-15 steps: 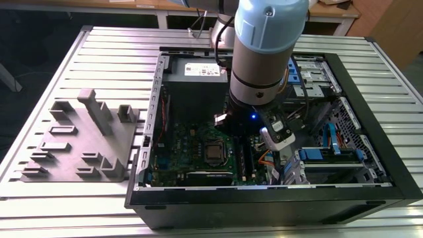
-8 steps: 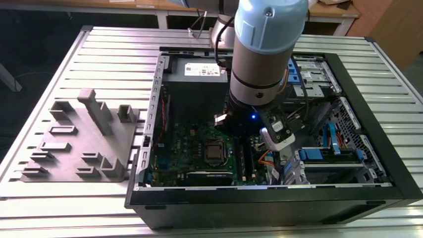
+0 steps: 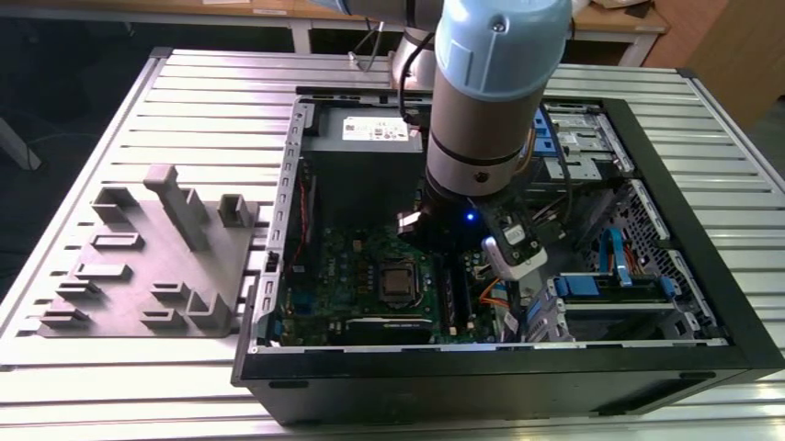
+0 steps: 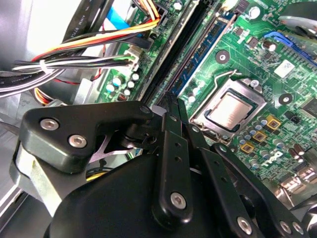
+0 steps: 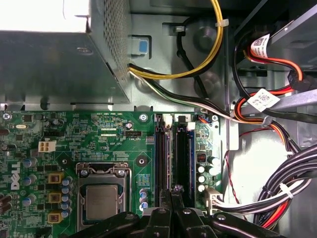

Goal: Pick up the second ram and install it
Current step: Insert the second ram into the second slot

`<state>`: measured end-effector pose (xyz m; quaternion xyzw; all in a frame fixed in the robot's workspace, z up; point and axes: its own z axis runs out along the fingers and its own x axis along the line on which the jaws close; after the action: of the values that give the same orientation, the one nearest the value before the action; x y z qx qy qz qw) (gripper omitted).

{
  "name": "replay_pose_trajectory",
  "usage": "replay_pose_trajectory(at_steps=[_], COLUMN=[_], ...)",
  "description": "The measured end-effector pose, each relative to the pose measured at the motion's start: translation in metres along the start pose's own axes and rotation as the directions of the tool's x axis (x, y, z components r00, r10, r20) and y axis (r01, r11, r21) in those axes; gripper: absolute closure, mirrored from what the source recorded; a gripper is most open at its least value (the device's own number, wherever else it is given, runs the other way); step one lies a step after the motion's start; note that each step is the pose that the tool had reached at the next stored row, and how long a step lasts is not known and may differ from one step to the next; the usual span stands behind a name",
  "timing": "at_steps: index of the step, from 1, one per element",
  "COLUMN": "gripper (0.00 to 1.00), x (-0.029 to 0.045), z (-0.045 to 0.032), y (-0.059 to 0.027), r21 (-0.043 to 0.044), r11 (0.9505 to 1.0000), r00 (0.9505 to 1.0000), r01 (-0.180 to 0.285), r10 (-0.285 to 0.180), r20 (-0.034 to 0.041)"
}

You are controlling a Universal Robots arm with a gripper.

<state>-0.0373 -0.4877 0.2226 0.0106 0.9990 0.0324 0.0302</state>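
My hand (image 5: 173, 190) over the memory sockets (image 5: 182, 148).
Fingers (image 4: 174, 144) pressed together, tips at the sockets, near the processor (image 5: 101, 202).

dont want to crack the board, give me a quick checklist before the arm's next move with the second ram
1. gripper over the sockets: ok
2. gripper shut: ok
3. second ram in the grip: cannot tell
4. cables off to the side of the sockets: ok
5. socket latches open: cannot tell
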Motion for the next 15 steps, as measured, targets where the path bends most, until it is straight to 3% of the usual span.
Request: replay_pose_trajectory(at_steps=[15], gripper=[0.92], x=[0.0002], z=[0.0028], y=[-0.0002], r21=[0.0002], r11=[1.0000], r00=[1.0000], r01=[0.000], r10=[0.000], r20=[-0.0001])
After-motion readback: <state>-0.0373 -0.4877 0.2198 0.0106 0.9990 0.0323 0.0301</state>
